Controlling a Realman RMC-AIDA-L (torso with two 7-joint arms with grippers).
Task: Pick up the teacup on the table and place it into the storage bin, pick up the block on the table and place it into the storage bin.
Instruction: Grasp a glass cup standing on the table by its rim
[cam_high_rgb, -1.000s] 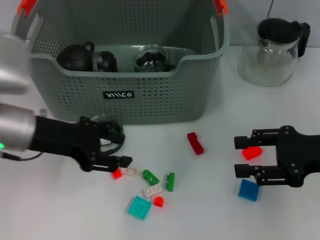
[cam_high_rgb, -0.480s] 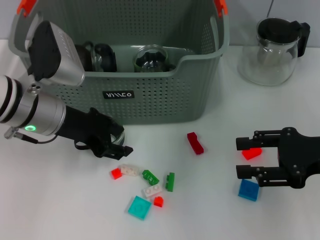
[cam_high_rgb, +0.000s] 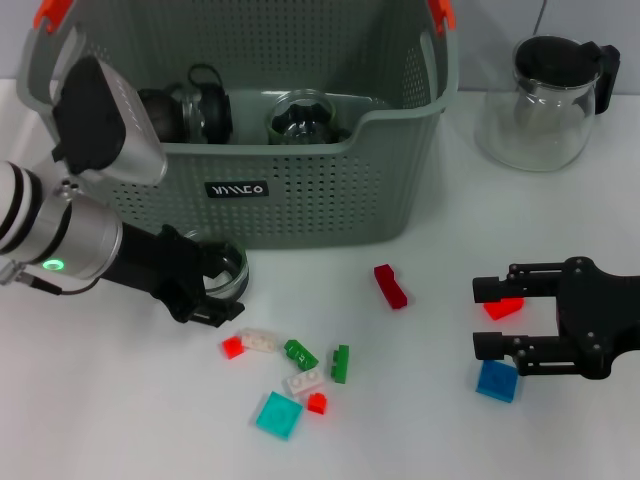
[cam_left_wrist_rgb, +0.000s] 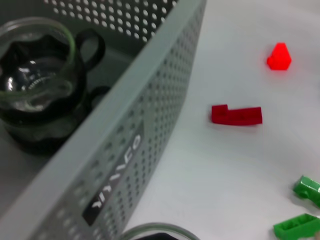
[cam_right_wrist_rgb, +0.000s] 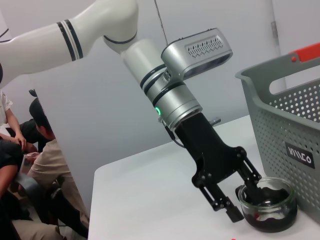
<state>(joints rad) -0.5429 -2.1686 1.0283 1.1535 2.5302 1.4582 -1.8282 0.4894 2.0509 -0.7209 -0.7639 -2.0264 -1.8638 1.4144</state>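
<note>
A glass teacup with dark contents stands on the table just in front of the storage bin. My left gripper is open and low at the cup, one finger on the near side and the other at its rim; the right wrist view shows that gripper beside the teacup. My right gripper hangs open at the right, its fingers straddling a red block without touching it. A blue block lies just below it. The teacup's rim and the bin wall show in the left wrist view.
Several loose blocks lie mid-table: a dark red one, green ones, a teal one. The bin holds a dark teapot and a glass cup. A glass jug stands back right.
My left arm's wrist has swung up into view and its gripper has come down to the teacup. The right gripper has stayed put.
</note>
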